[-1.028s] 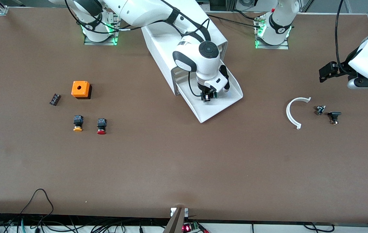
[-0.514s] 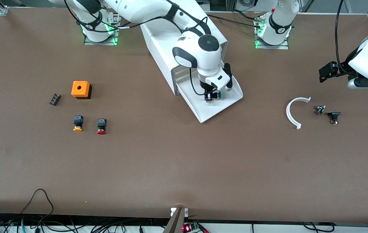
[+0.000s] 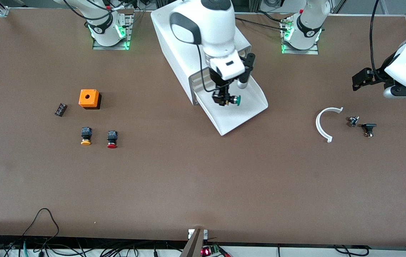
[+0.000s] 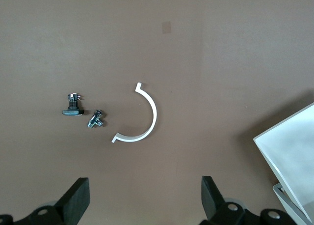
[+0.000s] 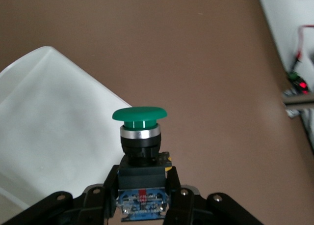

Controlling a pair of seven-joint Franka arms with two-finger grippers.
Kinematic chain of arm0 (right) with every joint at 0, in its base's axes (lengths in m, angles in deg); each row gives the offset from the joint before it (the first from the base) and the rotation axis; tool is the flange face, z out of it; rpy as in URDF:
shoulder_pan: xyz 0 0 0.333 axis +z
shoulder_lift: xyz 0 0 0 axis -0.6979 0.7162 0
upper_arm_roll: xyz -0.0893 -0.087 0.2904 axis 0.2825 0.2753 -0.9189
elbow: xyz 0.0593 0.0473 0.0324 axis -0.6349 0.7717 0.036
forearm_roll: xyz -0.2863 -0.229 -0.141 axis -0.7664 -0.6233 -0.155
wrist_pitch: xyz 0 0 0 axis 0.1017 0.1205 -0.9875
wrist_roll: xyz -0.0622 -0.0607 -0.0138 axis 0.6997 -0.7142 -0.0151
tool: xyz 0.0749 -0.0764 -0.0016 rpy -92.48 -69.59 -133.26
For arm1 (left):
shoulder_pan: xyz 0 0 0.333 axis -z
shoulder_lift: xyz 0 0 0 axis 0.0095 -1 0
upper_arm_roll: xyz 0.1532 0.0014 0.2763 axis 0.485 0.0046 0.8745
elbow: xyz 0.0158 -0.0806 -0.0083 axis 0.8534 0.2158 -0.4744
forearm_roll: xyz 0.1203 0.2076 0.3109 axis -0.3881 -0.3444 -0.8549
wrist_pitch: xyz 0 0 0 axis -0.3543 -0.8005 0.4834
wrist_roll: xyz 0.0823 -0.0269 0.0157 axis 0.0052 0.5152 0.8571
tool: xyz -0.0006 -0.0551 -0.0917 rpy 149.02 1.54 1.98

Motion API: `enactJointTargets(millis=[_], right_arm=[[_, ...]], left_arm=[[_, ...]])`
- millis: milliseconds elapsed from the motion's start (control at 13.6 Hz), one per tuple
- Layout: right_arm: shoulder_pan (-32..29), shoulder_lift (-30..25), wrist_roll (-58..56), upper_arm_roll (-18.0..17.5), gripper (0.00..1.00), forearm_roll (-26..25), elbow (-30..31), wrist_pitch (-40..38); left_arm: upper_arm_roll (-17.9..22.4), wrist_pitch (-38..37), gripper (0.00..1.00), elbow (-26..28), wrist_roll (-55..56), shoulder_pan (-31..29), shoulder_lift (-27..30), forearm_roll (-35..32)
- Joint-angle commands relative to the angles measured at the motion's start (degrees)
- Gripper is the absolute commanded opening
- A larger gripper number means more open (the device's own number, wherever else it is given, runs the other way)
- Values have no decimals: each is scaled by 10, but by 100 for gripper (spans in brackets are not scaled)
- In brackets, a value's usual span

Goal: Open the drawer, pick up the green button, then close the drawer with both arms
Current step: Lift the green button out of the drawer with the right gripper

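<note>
the open drawer (image 3: 236,117) juts from the white cabinet (image 3: 174,43); bare table (image 3: 203,178) lies nearer the front camera.

Button (image 5: 140,118): green cap, silver collar, black body w/ blue-and-red base; drawer (image 3: 236,114) and cabinet (image 3: 174,39) plain white; table (image 3: 188,178) flat brown; box (image 3: 89,98) orange; two other buttons, one yellow-capped (image 3: 86,136), one red-capped (image 3: 112,139), both black-bodied; curved strip (image 3: 324,123) white; grippers black, arms white w/ black bands.
</note>
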Motion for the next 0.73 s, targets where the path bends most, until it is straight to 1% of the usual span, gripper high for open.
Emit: enactJointTargets(millis=[0,147,367,440,514,587,661], right_arm=[[-47,-81,92,-5,12,2,66,-37],[-82,-110,131,-5,12,3,104,-85],[-168,-151,204,-5,12,4,201,-90],[-197,-161,212,-5,12,5,225,-91],[-219,-173,231,-5,12,5,240,-98],[-242,-180,257,-5,12,7,243,-121],[-264,-186,264,-5,12,27,244,-144]], left_arm=[[0,-7,100,-16,-2,-1,-15,3],[0,-7,100,-23,0,-1,-29,2],[1,-8,100,-35,-1,-2,-50,2],[0,-8,100,-35,-3,-2,-64,-2],[-3,-13,100,-37,-1,1,-69,-4],[-4,-18,100,-35,-1,5,-81,-4],[-6,-28,100,-35,-3,4,-89,-3]])
